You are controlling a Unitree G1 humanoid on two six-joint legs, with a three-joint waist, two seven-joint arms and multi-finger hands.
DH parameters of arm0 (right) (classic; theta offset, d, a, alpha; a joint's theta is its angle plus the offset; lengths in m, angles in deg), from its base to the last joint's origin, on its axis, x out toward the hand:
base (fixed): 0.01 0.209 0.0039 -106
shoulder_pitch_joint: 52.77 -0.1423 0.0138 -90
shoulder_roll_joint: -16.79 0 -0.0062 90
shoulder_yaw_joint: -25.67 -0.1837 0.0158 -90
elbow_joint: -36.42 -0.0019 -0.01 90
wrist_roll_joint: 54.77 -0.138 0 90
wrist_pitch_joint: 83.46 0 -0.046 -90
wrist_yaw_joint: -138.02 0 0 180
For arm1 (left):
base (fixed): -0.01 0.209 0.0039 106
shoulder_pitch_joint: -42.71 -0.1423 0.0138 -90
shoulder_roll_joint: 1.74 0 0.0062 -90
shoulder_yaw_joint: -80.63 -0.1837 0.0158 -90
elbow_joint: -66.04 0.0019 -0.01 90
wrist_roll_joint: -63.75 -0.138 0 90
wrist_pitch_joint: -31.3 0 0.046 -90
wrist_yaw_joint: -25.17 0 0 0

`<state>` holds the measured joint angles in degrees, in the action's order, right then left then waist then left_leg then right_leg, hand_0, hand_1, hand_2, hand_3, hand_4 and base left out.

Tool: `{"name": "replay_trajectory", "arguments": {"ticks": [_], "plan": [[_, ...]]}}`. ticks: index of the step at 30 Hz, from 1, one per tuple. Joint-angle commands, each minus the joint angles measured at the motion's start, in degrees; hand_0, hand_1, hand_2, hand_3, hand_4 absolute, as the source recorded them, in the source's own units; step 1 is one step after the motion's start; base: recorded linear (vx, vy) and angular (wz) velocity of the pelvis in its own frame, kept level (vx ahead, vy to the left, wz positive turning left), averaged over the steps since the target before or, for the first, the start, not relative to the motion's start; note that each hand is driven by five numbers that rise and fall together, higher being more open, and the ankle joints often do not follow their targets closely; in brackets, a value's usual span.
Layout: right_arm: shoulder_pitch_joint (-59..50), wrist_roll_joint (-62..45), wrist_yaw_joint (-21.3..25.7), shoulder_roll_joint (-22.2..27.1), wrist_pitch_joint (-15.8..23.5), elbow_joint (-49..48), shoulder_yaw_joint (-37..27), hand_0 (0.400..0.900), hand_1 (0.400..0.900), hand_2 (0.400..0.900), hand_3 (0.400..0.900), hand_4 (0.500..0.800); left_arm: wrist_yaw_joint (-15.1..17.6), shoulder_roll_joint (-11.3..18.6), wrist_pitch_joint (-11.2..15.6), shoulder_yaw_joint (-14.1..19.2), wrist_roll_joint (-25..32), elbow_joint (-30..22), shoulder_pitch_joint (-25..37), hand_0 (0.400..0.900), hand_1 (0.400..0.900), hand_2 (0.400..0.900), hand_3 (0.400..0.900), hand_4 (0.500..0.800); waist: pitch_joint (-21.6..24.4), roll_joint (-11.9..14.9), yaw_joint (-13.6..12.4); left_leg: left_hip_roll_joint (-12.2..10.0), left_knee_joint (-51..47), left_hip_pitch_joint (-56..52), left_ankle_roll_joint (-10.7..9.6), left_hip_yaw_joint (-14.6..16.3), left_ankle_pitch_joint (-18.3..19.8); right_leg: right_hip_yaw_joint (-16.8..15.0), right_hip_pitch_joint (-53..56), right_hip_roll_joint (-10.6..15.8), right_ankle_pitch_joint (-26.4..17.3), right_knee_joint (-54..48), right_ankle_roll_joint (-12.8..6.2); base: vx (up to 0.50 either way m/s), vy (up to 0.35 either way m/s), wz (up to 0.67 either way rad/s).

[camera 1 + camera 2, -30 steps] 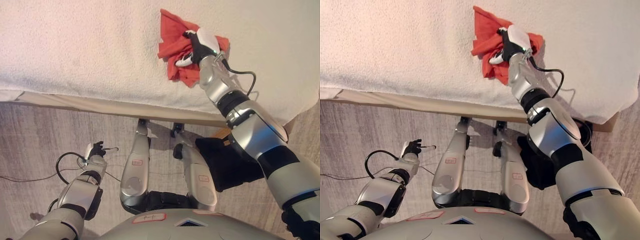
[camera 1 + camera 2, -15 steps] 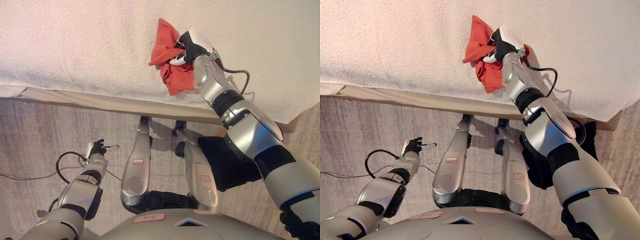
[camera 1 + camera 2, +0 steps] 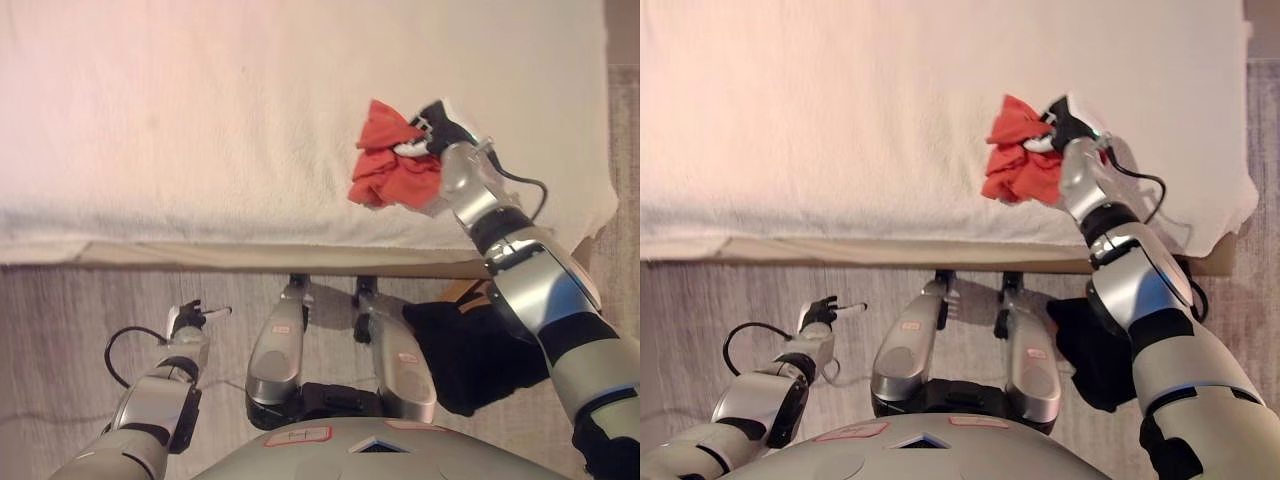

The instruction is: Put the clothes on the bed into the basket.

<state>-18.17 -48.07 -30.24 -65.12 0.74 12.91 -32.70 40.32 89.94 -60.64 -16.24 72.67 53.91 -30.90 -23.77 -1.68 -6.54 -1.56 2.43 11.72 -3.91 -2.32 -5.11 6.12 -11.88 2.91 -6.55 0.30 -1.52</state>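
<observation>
A crumpled red cloth point(image 3: 388, 168) hangs above the white bed point(image 3: 200, 110) near its front edge, right of the middle. My right hand point(image 3: 436, 130) is at the cloth's right upper side, fingers curled into the fabric and gripping it. It also shows in the right eye view point(image 3: 1062, 127), with the red cloth point(image 3: 1015, 165) bunched to its left. My left hand point(image 3: 188, 319) hangs low over the floor at the lower left, away from the bed, fingers spread open and holding nothing. No basket shows in either view.
A black cloth-like object point(image 3: 465, 350) sits on the wooden floor point(image 3: 60, 310) below the bed's front edge at the right. The bed's right corner point(image 3: 600, 200) drapes down near my right arm.
The camera has shifted, so the bed looks lower and wider. My right hand has closed on the red cloth, which is bunched tighter and hangs closer beside the hand. The left hand stays idle.
</observation>
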Motion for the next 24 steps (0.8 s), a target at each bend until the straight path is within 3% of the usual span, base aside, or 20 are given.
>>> {"name": "replay_trajectory", "arguments": {"ticks": [1, 12, 16, 24], "plan": [[-0.42, 2.83, 0.85, 5.72, 1.83, -1.52, 0.07, 0.4, 0.4, 0.4, 0.4, 0.5, -0.21, 1.6, 0.35, -0.84, -2.8, 4.73, -2.3, 0.9, 0.9, 0.9, 0.9, 0.8, 7.93, 2.36, 2.72, -1.34, -2.17, -1.42, -0.3, 0.45, -1.05, -3.78, 3.06, 4.26, 2.97, 2.38, -5.1, 0.08, 0.042, -0.67], [10.05, 4.23, -2.29, 14.93, 1.73, 0.19, -6.01, 0.4, 0.4, 0.4, 0.4, 0.5, -3.63, 1.6, 0.08, -1.0, -6.56, 5.17, -2.98, 0.9, 0.9, 0.9, 0.9, 0.8, 15.28, 1.95, 8.37, -2.29, -6.46, -10.16, -0.1, 8.03, 0.85, -9.96, 6.03, 4.08, 2.11, 0.27, -6.81, 0.07, 0.027, -0.45], [12.45, 4.38, -2.78, 16.33, 1.6, 2.67, -7.78, 0.4, 0.4, 0.4, 0.4, 0.5, -4.29, 1.59, 0.13, -1.27, -7.11, 5.25, -2.96, 0.9, 0.9, 0.9, 0.9, 0.8, 16.12, 1.53, 9.39, -2.4, -6.68, -11.56, -0.05, 9.75, 1.55, -11.64, 6.28, 3.93, 1.74, -0.14, -7.32, 0.03, 0.018, -0.39], [15.71, 5.05, -3.79, 21.57, 0.99, 11.4, -12.12, 0.4, 0.4, 0.4, 0.4, 0.5, -6.3, 4.28, 0.14, -1.6, -8.48, 5.63, -2.25, 0.9, 0.9, 0.9, 0.9, 0.8, 16.12, -0.58, 11.58, -2.43, -6.88, -13.1, -0.27, 12.28, 2.26, -13.24, 6.03, 4.22, 1.85, 0.21, -8.06, 0.0, 0.011, -0.21]]}}
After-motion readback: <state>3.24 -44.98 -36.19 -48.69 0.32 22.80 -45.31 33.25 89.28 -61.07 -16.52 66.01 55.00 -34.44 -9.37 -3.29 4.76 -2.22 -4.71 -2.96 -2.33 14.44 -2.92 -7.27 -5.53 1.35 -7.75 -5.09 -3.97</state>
